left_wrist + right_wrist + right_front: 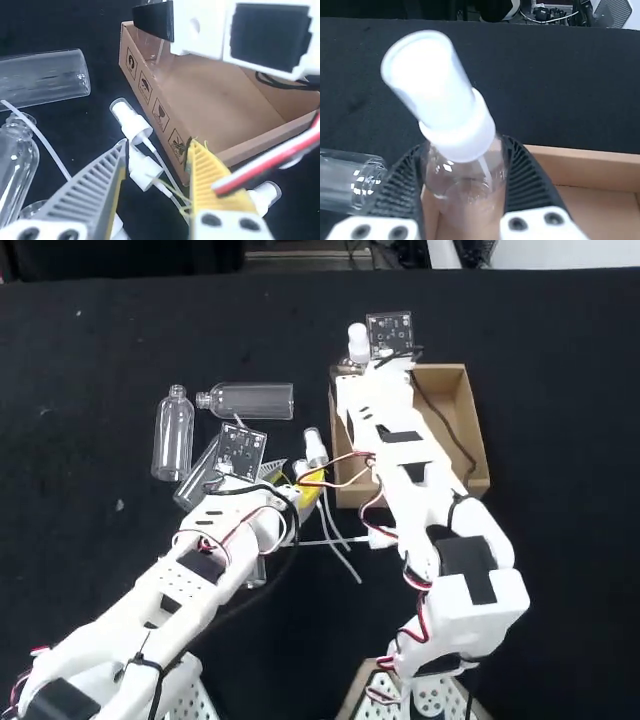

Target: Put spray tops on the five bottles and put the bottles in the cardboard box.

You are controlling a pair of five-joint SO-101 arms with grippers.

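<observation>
The right gripper (464, 170) is clamped around the clear body of a capped bottle (451, 131) at a far corner of the cardboard box (580, 162); whether the bottle's base is already inside the wall cannot be told. The left gripper (159, 150) hangs with its jaws spread over two loose spray tops (134, 127) on the black table (560, 340), just beside the box's left wall; three uncapped bottles (173, 435) lie on their sides near it.

The bottles look empty, thin-walled and light; their smooth round sides are likely to slip or turn in the jaws, so a hold across the mid-body, below the shoulder, seems soundest, and firm squeezing may dent them. The spray tops are small, hard and very light; their thin dip tubes (340, 540) trail loosely across the table and appear flexible, so each top is best taken by its rigid white collar, never by the tube, which could bend or snag on the box edge.
</observation>
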